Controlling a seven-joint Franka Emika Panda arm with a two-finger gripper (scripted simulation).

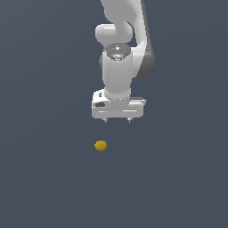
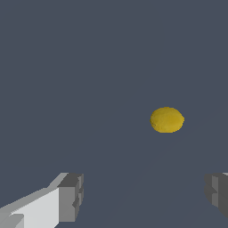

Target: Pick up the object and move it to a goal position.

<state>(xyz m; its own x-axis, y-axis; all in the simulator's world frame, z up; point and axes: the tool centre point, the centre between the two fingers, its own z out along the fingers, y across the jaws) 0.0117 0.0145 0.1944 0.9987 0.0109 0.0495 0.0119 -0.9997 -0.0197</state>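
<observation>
In the exterior view, you see the white gripper (image 1: 117, 120) pointing straight down, its two short fingertips (image 1: 105, 120) set wide apart with nothing between them. The object (image 1: 100, 145), a small yellow-orange oval like a lemon, sits below the fingers and a little toward the exterior view's left, not under the gap between them. It is clear of both tips and well apart from them. You are in the approach, so shift the hand sideways until the lemon lies under the midpoint between the fingers before you lower.

In the wrist view, you see both finger pads (image 2: 71, 196) at the edge of the picture, spread wide, and the object (image 2: 167, 120) ahead of them on the plain dark floor (image 2: 67, 67). It lies nearer the line of one finger than the other, so it is off centre in the opening. Correct that offset first. Come down only once the lemon sits midway between the pads, keep the fingers vertical, and close around its widest part; a rounded body like this will likely squirt out if you pinch it off-centre or too high.
</observation>
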